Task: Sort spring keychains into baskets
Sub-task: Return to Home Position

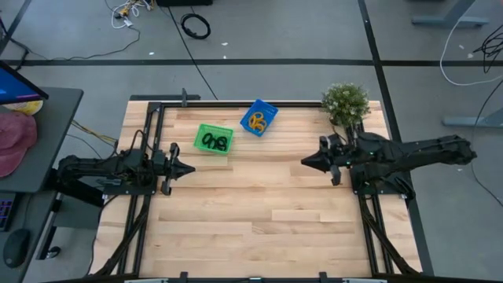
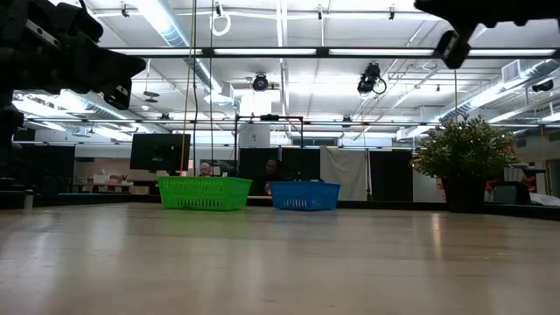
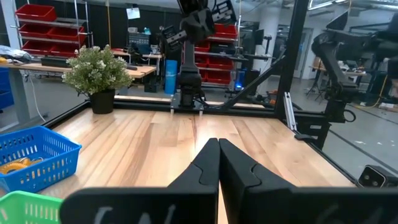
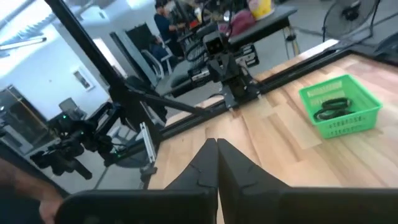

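Observation:
The green basket stands on the table's far half and holds black spring keychains; it also shows in the right wrist view with the black keychains inside. The blue basket stands to its right, turned askew, and holds orange keychains; the left wrist view shows this basket with an orange keychain. My left gripper hovers shut near the table's left side, pointing right. My right gripper hovers shut near the right side, pointing left. Neither touches anything.
A potted green plant stands at the table's far right corner, just behind my right arm. A black frame rail runs along the far edge. Bare wood spreads between the arms and across the near half.

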Controlling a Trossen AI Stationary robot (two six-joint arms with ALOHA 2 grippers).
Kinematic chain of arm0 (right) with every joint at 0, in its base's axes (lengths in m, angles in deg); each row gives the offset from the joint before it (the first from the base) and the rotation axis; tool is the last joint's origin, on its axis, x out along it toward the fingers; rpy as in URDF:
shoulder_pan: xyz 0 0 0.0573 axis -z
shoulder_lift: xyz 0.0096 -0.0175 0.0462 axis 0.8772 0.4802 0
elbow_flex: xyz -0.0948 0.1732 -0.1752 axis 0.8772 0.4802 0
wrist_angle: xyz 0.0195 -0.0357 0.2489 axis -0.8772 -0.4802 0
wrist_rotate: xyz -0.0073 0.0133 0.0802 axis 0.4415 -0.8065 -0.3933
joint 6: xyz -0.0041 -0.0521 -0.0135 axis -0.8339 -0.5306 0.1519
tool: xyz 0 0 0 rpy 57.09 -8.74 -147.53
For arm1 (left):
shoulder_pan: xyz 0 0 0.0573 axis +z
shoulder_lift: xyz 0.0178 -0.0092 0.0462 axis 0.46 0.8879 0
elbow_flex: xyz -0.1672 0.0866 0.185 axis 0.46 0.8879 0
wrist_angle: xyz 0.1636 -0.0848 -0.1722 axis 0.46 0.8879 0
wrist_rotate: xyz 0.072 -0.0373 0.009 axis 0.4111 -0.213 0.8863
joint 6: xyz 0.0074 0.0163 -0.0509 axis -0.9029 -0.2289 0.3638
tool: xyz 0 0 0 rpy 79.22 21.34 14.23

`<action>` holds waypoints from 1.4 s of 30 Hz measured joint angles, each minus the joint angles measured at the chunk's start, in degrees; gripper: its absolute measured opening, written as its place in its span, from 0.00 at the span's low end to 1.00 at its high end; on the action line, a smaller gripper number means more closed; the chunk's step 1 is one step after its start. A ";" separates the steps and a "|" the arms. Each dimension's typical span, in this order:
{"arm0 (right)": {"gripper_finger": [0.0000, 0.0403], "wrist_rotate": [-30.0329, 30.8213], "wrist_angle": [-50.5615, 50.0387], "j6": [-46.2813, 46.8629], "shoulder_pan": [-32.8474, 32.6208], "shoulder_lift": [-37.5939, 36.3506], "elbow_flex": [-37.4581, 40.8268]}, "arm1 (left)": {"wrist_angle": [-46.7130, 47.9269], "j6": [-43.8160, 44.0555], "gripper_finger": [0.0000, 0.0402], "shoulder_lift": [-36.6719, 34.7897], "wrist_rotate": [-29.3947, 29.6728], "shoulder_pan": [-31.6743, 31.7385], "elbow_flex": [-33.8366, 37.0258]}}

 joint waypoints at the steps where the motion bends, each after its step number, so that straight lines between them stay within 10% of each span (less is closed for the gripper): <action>1: 0.00 0.48 0.00 -0.28 -0.22 -1.66 1.07 | 0.00 0.00 0.01 0.00 0.00 -0.02 0.00; 22: 0.00 -0.91 -2.53 -4.59 -0.59 -37.89 14.49 | -0.07 0.02 0.01 0.00 0.00 -0.02 -0.04; 35: 0.00 -4.57 -3.46 -13.01 -0.54 -37.99 15.98 | -0.05 0.04 0.01 0.00 0.17 -0.02 -0.07; 42: 0.00 -4.63 12.01 -11.32 -0.53 -37.99 22.58 | -0.05 0.04 0.01 0.00 0.17 -0.02 -0.07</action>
